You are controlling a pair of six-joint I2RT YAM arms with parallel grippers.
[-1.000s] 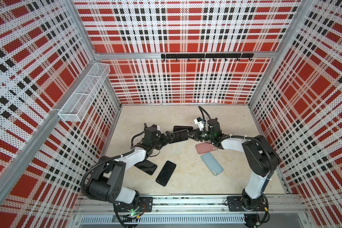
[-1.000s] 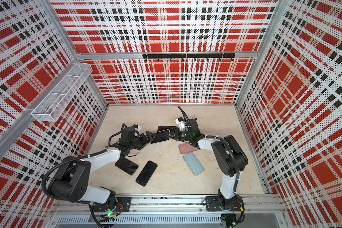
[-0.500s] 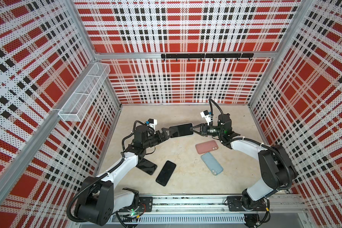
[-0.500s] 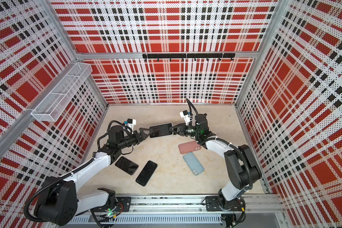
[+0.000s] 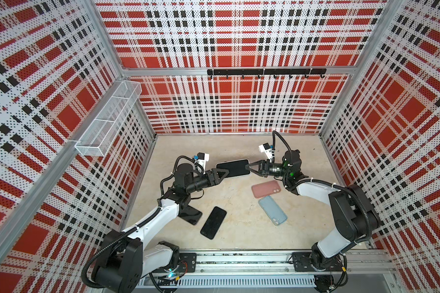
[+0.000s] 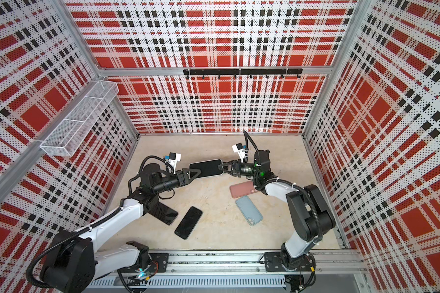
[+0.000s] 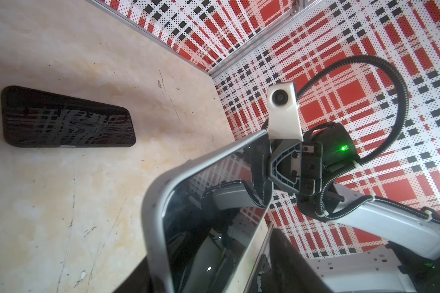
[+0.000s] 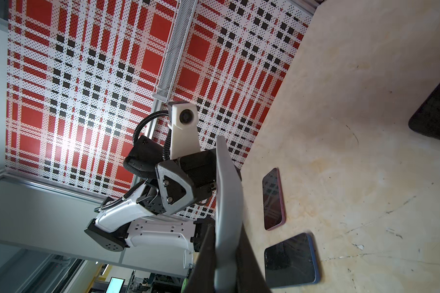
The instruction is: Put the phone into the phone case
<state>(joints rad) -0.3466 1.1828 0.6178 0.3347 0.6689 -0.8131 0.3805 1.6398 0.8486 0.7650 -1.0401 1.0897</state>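
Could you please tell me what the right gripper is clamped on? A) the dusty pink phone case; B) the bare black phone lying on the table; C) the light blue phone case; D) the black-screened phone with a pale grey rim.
D: in a top view the right gripper is shut on one end of the black-screened phone with a pale grey rim, while the dusty pink phone case lies flat on the beige table.

Four phones [image 5: 233,167] [image 5: 213,222] [image 5: 192,216] [image 7: 66,119]; three cases [image 7: 156,215] [image 5: 266,189] [image 5: 272,210], grey, pink, blue
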